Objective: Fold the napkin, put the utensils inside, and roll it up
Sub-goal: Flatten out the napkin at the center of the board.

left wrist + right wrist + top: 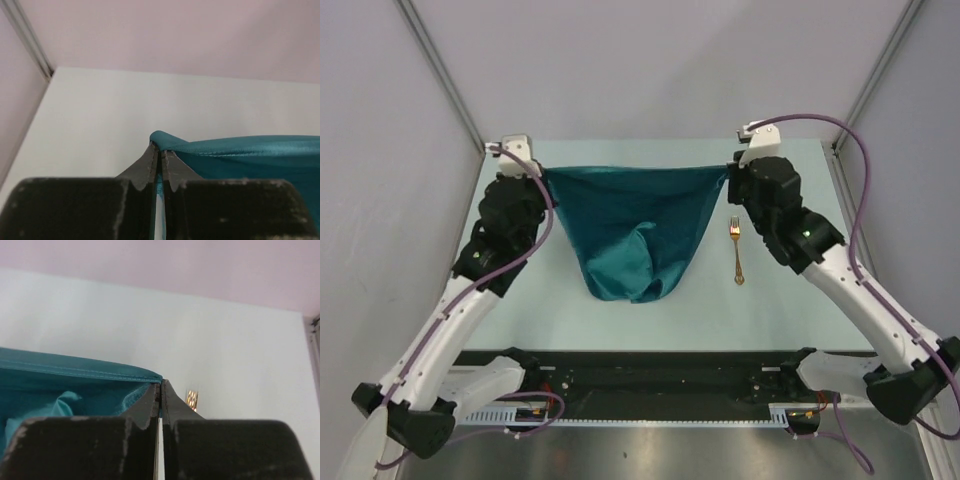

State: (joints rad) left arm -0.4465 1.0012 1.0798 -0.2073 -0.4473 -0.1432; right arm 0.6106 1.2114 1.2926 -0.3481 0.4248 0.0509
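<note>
The dark teal napkin (632, 230) hangs stretched between my two grippers over the middle of the table, its top edge taut and its lower part sagging to a point. My left gripper (542, 172) is shut on its left corner; the left wrist view shows the cloth (250, 155) pinched at the left gripper (160, 152). My right gripper (730, 178) is shut on its right corner, seen in the right wrist view with the napkin (75, 385) at the right gripper (160, 387). The gold fork (737, 252) lies on the table right of the napkin; its tines (191, 399) peek past my fingers.
The pale table (790, 300) ends at a black rail along the near edge (660, 370). Grey walls and metal frame posts (450, 90) close in the back and sides.
</note>
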